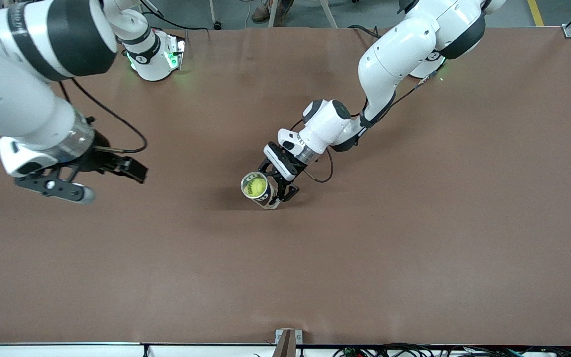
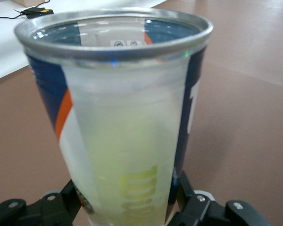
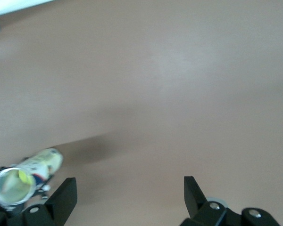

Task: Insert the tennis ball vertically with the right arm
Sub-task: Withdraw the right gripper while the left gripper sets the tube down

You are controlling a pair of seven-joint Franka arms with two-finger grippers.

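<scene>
Desk, a broad brown matte surface, carries little. Above its right arm's end hangs the right tool, black fingers spread wide and empty, apparently done delivering. Near mid-desk, the left tool brackets the base of a clear plastic tube with metal rim and blue-orange label; whether it grips, I cannot tell. Inside sits the yellow-green felt tennis ball. Yellow lettering shows, unreadable.
</scene>
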